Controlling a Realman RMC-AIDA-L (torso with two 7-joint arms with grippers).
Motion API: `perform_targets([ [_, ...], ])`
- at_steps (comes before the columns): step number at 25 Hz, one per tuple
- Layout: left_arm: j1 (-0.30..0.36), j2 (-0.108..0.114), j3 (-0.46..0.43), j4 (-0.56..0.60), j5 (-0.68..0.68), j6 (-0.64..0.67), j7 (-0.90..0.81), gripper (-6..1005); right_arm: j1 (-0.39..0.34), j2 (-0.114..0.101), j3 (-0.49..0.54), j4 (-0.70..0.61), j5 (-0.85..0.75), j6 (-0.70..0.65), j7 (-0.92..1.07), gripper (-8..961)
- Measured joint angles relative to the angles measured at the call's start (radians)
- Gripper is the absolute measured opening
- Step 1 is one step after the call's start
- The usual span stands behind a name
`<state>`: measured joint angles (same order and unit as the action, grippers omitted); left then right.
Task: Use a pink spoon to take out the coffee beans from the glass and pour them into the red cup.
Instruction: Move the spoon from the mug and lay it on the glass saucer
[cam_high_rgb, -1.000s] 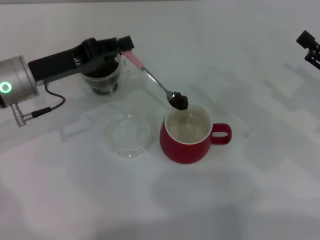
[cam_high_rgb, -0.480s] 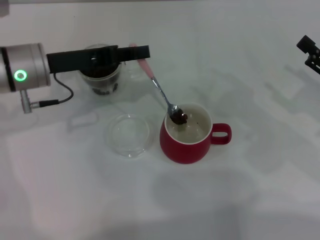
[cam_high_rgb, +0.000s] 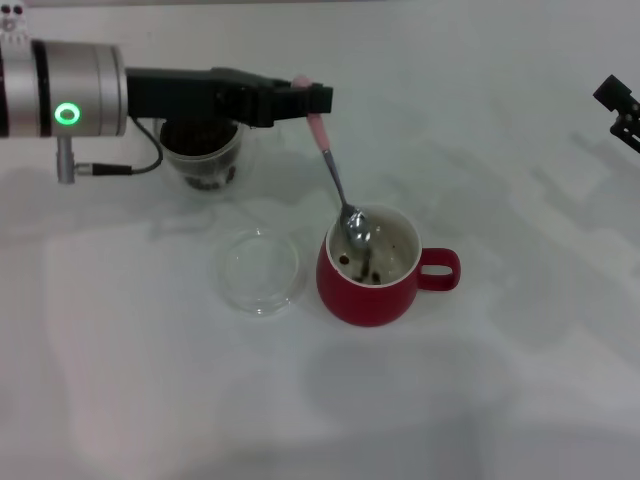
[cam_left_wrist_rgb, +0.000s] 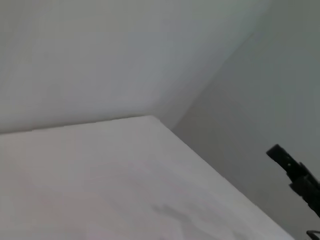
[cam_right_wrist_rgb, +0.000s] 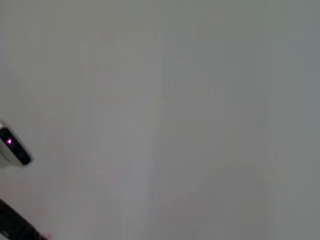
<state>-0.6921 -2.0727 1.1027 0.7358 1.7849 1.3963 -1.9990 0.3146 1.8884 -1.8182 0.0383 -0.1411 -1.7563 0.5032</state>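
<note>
Two arms show in your head view, and only the left one is at work. Starting at the left, your left arm reaches in level above the white table (cam_high_rgb: 480, 380), its green ring light glowing on the silver wrist. Under its black forearm stands the glass (cam_high_rgb: 204, 158), upright, with coffee beans (cam_high_rgb: 200, 134) heaped dark inside it. Nearer you and a little to the right, a flat clear glass dish (cam_high_rgb: 259, 270) lies on the table, apart from the glass and just beside the red cup (cam_high_rgb: 372, 266). The left pincer (cam_high_rgb: 307, 98) is clenched on the pale-pink end of the pink spoon (cam_high_rgb: 334, 172), which hangs steeply down and to the right from it. You can see the spoon's metal bowl inside the mouth of the red cup, shiny and bare, with a few dark beans lying on the cup's white inside below it. The cup sits upright, its loop handle pointing right. Far to the right, at the edge of your head view, your right pincer (cam_high_rgb: 620, 108) is well apart from everything; whether it is released or clenched you cannot tell. It also shows as a black shape in the left wrist view (cam_left_wrist_rgb: 295, 175).
</note>
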Motion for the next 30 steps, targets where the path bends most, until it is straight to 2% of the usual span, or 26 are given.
perform_targets([
  [4,-0.007,0.000,0.018,0.045,-0.009,0.000,-0.001,129,0.000,0.001,0.001,0.000,0.001,0.001,0.000,784],
  [11,-0.001,0.002,0.010,0.053,-0.047,0.003,0.004,130,0.000,0.003,0.003,0.000,0.005,0.004,0.000,784],
  [13,0.025,0.006,0.004,0.068,-0.073,0.008,0.009,130,0.000,0.003,0.004,0.000,0.007,0.004,0.001,784],
  [16,0.110,0.024,-0.003,0.142,-0.133,0.021,0.010,130,0.001,0.002,0.004,0.000,0.008,0.004,0.006,784],
  [17,0.144,0.036,-0.004,0.160,-0.162,0.023,0.009,130,0.001,0.002,0.004,0.000,0.008,0.005,0.007,784],
  [22,0.225,0.062,-0.009,0.155,-0.192,0.024,0.016,130,0.005,0.002,0.006,0.000,0.029,0.011,0.011,784],
  [30,0.287,0.067,-0.043,0.066,-0.175,0.024,0.055,129,0.003,0.011,0.019,-0.001,0.073,0.014,0.023,784],
])
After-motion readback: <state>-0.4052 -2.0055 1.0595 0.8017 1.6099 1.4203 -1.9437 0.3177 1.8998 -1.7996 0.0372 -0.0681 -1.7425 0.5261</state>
